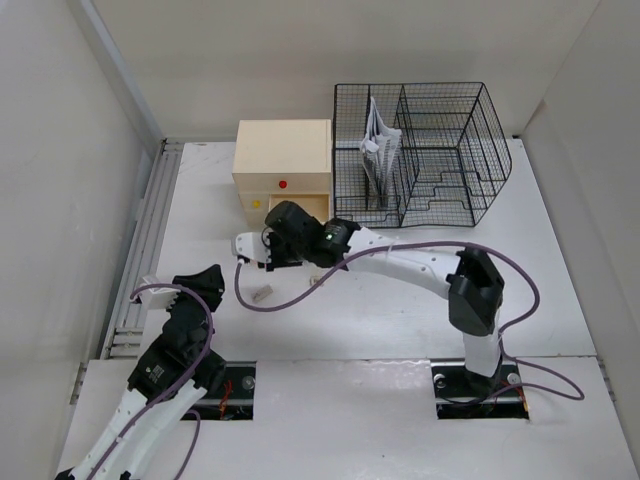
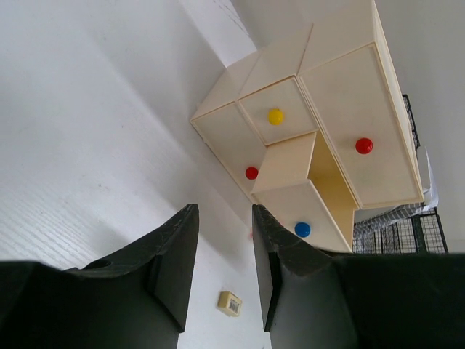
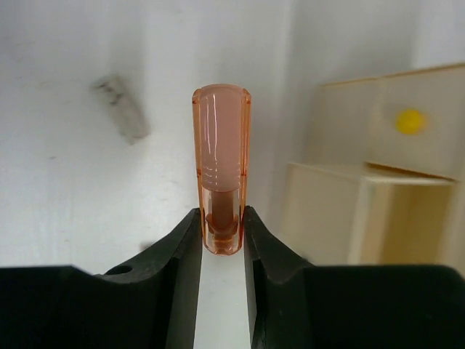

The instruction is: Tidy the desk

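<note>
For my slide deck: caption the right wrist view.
Right claw grips a clear orange tube, white desk and drawer box beyond.

My worktop (image 1: 560, 270) is a matte white slab with a ridged metal rail (image 1: 140, 260) running down its left side. At the far edge a beige wooden drawer box (image 1: 283, 150) stands on it, one lower drawer pulled out toward me. A black wire-mesh organizer (image 1: 440, 150) stands just beside it on the right. Nearer my bases, well apart from both, a small pale block (image 1: 262, 295) with a barcode label lies flat on the bare white surface.
</note>
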Robot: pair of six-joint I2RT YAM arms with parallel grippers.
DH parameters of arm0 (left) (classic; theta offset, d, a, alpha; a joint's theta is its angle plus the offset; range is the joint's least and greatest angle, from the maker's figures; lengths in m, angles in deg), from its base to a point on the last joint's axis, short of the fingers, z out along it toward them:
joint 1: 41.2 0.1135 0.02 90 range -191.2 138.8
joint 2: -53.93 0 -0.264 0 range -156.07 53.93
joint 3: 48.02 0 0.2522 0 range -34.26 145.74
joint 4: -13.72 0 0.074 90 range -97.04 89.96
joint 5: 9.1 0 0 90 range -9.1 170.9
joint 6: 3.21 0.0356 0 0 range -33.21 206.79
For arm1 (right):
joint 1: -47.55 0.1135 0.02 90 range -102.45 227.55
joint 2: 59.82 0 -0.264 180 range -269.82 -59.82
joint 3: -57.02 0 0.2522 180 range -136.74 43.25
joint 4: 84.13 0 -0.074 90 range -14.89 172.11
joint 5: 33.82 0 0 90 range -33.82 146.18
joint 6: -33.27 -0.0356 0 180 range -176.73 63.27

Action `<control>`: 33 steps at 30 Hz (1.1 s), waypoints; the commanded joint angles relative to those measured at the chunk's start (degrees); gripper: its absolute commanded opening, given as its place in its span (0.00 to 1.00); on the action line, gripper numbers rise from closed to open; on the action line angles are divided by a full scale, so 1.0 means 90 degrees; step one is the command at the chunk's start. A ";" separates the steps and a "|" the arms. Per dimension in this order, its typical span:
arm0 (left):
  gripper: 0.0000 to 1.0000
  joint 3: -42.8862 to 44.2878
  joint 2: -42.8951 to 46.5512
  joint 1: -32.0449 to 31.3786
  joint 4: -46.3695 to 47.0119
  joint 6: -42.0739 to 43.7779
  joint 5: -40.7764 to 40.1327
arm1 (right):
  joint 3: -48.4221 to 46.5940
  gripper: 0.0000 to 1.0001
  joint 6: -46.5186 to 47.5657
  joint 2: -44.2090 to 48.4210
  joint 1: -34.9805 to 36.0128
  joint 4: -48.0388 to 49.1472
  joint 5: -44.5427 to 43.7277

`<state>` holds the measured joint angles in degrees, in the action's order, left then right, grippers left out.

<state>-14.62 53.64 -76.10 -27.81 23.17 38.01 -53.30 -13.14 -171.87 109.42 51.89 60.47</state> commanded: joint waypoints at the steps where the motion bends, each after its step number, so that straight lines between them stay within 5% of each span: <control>1: 0.33 0.0230 0.0482 -0.0029 -0.0040 -0.0149 -0.0185 | -0.0073 0.00 -0.0370 0.0398 -0.0155 0.0769 -0.1216; 15: 0.33 0.0171 0.0482 -0.0029 0.0019 -0.0031 -0.0068 | -0.0278 0.01 -0.0947 0.0399 -0.1015 0.1356 -0.2451; 17: 0.33 0.0171 0.0482 -0.0029 0.0019 -0.0031 -0.0068 | -0.0472 0.15 -0.0947 0.0311 -0.1083 0.1015 -0.2226; 18: 0.33 0.0171 0.0482 -0.0029 0.0019 -0.0031 -0.0068 | -0.0473 0.38 -0.0947 0.0234 -0.1141 0.0898 -0.2109; 22: 0.33 0.0171 0.0482 -0.0029 0.0019 0.0027 -0.0068 | -0.0454 0.55 -0.1025 0.0233 -0.1142 0.0906 -0.1777; 24: 0.33 0.0171 0.0482 -0.0029 0.0019 0.0027 -0.0068 | -0.0454 0.37 -0.1083 0.0311 -0.1142 0.0964 -0.1708; 25: 0.33 0.0171 0.0482 -0.0029 0.0019 0.0027 -0.0068 | -0.0454 0.15 -0.1152 0.0389 -0.1142 0.0965 -0.1640; 27: 0.33 0.0171 0.0482 -0.0029 0.0019 0.0027 -0.0068 | -0.0454 0.01 -0.1152 0.0487 -0.1200 0.0897 -0.0978; 33: 0.34 0.0171 0.0482 -0.0029 0.0078 0.0027 -0.0068 | -0.0999 0.00 -0.1309 0.0322 -0.1931 -0.0273 0.2863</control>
<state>-14.62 53.64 -76.10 -27.79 23.37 38.01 -57.41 -23.37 -169.81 95.56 53.92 65.32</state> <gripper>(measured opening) 0.335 0.009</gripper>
